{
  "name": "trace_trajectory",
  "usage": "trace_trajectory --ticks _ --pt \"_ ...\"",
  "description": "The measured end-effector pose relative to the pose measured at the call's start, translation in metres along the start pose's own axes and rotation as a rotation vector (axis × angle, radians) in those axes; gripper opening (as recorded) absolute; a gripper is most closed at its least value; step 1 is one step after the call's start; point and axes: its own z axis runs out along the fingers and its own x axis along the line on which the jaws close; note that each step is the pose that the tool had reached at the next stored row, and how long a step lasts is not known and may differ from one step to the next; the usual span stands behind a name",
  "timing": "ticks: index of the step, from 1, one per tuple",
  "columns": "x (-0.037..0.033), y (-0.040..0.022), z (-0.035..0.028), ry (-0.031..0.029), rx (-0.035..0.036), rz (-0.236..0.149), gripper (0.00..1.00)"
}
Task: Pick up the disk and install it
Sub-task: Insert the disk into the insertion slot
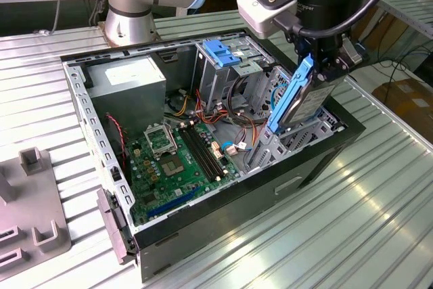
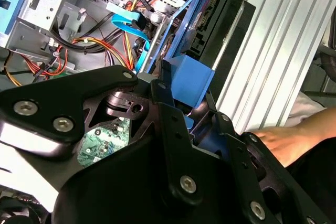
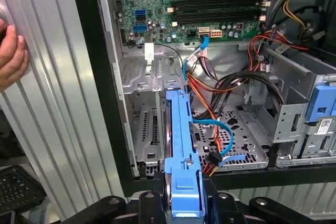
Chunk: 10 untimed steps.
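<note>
Fingers [image 3: 151,205] are clamping from both sides on the blue carrier end of the disk [image 1: 306,103], with no gap showing in both wrist views. The gripper [image 1: 318,65] is holding the disk on edge, tilted, its blue rail [image 1: 291,93] facing the exterior view's left and the grey body behind it.

The disk's lower end is hanging at the mouth of the metal drive bay [image 1: 301,141], at the exterior view's right end of the open computer case [image 1: 203,231]. Contact with the bay: cannot tell.

In the first wrist view the rail [image 3: 184,140] is running down toward the empty cage slots, with orange, black and blue cables [image 3: 220,129] lying just beside it.

Further out in the case, the green motherboard [image 1: 179,157] is lying at mid floor. The tall cage with a blue latch [image 1: 220,52] is standing toward the far side.

The case is sitting on a ribbed metal table [image 1: 325,235]. A person's hand [image 3: 11,51] is resting on that table beside the case wall.
</note>
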Motion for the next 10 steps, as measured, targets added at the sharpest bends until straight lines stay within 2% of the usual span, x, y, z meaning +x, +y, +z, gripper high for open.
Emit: trace_trajectory --ticks 4,10 --pt "0.0002 0.0022 0.0034 -0.0049 -0.0003 -0.001 0.37" --pt "0.001 0.0056 0.0081 -0.008 -0.0009 -0.005 0.37"
